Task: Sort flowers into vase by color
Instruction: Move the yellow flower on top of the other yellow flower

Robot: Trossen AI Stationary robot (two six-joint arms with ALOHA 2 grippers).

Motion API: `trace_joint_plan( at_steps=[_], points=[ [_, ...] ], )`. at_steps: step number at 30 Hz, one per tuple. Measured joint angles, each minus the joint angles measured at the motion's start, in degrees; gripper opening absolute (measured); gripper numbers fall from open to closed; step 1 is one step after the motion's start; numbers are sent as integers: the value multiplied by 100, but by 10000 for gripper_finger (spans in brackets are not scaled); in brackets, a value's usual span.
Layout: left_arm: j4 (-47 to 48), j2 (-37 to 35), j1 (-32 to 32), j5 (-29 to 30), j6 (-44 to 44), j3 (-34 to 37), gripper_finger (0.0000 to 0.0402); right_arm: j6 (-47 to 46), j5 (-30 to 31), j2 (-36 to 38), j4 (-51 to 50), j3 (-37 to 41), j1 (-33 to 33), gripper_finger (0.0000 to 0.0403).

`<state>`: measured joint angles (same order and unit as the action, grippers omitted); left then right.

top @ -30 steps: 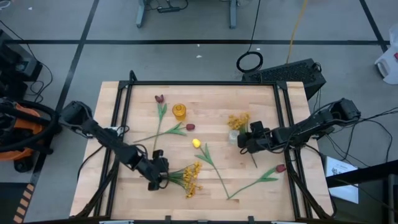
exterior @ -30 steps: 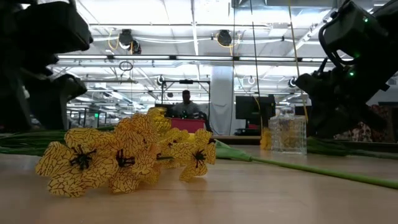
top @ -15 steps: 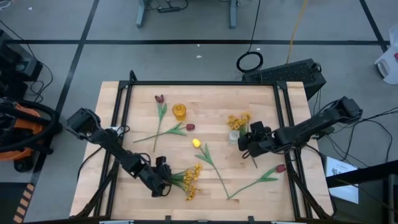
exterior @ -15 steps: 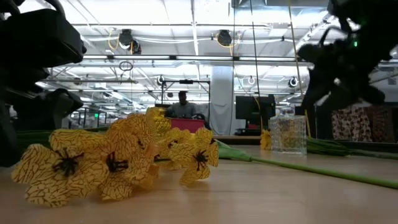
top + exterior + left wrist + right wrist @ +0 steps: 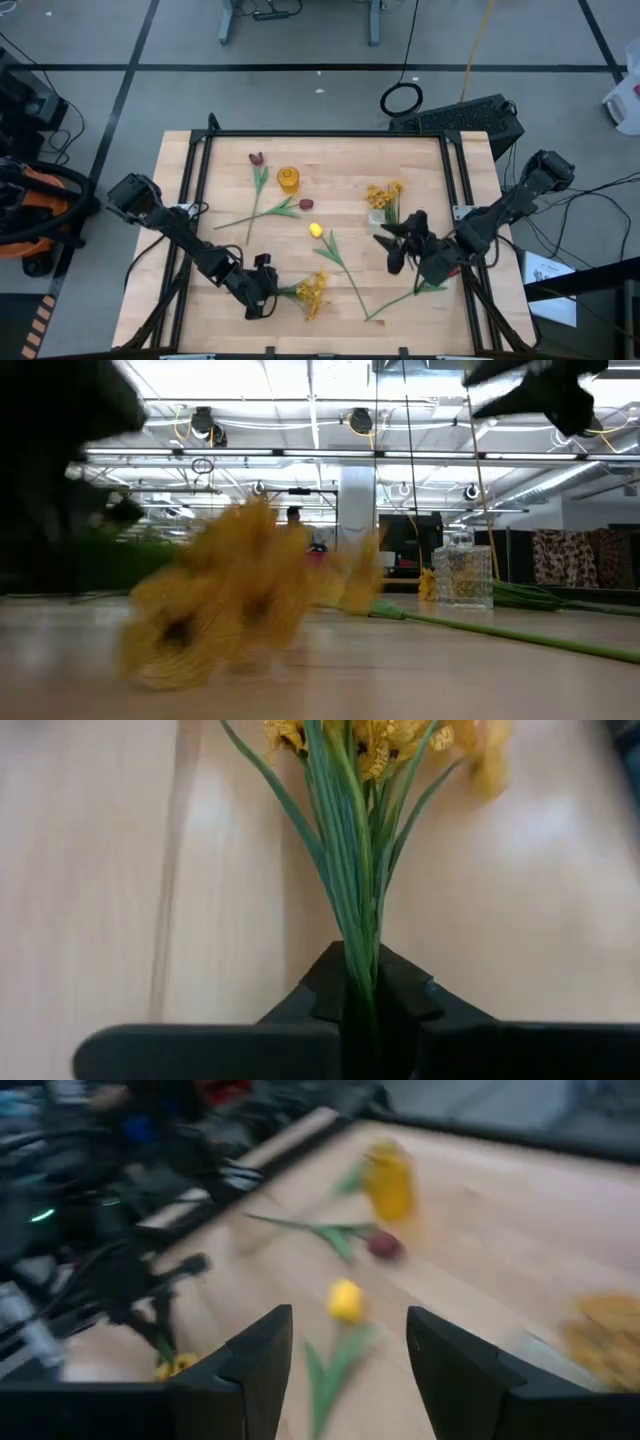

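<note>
A spray of small yellow blossoms (image 5: pixel 312 292) on green stems lies near the table's front edge; my left gripper (image 5: pixel 262 290) is shut on its stems. My right gripper (image 5: pixel 390 247) hovers open, raised above the table just in front of the clear vase (image 5: pixel 376 218), which has another yellow spray (image 5: pixel 385 192) lying beside it. A yellow tulip (image 5: pixel 316 230) lies on the wood at mid-table. Two dark-red tulips (image 5: pixel 256 158) (image 5: pixel 306 203) lie flat beside a yellow vase (image 5: pixel 289 180). In the right wrist view the open fingers frame the yellow tulip (image 5: pixel 346 1300). My left gripper pinches the bundle of green stems (image 5: pixel 358 982) between its two fingers (image 5: pixel 405 995), at the end away from the blossoms. The fingers come slanting down from the table's left and lie along the stems. Whether the blossoms (image 5: pixel 230 600) are clear of the table I cannot tell.
A long green stem (image 5: pixel 400 298) lies under my right arm near the front right; its bloom is hidden. Another leafy stem (image 5: pixel 345 270) runs from the yellow tulip toward the front edge. Black rails (image 5: pixel 190 200) border the table's left and right sides.
My left gripper has shut on the spray's stems, and the blossoms have drawn together and shifted; they blur in the low view. My right gripper has risen from beside the clear vase, swung toward the table's near edge and rolled.
</note>
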<state>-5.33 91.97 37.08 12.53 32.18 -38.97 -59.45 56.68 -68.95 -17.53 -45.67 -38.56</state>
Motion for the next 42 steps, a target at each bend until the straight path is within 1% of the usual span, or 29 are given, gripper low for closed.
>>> trace_joint_plan(
  at_steps=[3,5,9,13,15,18,21,24,31,34,39,42],
  points=[
    [-31,-399,-134,135,-263,-166,34,844,241,-278,897,2,-234,189],
    [-15,-697,-229,237,-421,-260,27,1234,456,-476,1386,2,-336,189],
    [-34,-1273,-430,352,-613,-327,18,1592,496,-838,1991,4,-374,189],
    [-96,-1745,-550,790,-922,-325,20,1890,469,-1159,2525,4,-391,189],
    [-384,-1904,-599,920,-1172,-325,22,2120,469,-1339,2928,9,-392,189],
    [-1127,-1993,-668,929,-1671,-325,22,2631,453,-1627,3687,9,-392,189],
    [-1850,-1998,-740,689,-2121,-325,23,3284,447,-1917,4593,9,-358,189],
    [-2253,-1996,-831,483,-2381,-325,23,3922,393,-2169,5510,9,-300,190],
    [-2559,-1983,-931,337,-2624,-321,23,5315,-550,-2686,7646,9,35,192],
    [-2983,-1849,-931,154,-2757,-319,24,5788,-991,-2850,8375,9,215,193],
    [-3877,-1457,-931,-55,-3012,-316,24,6199,-1897,-3044,9137,9,535,193],
    [-4240,-1198,-931,-58,-3127,-316,24,6239,-2222,-3100,9336,0,687,193]
  ],
)
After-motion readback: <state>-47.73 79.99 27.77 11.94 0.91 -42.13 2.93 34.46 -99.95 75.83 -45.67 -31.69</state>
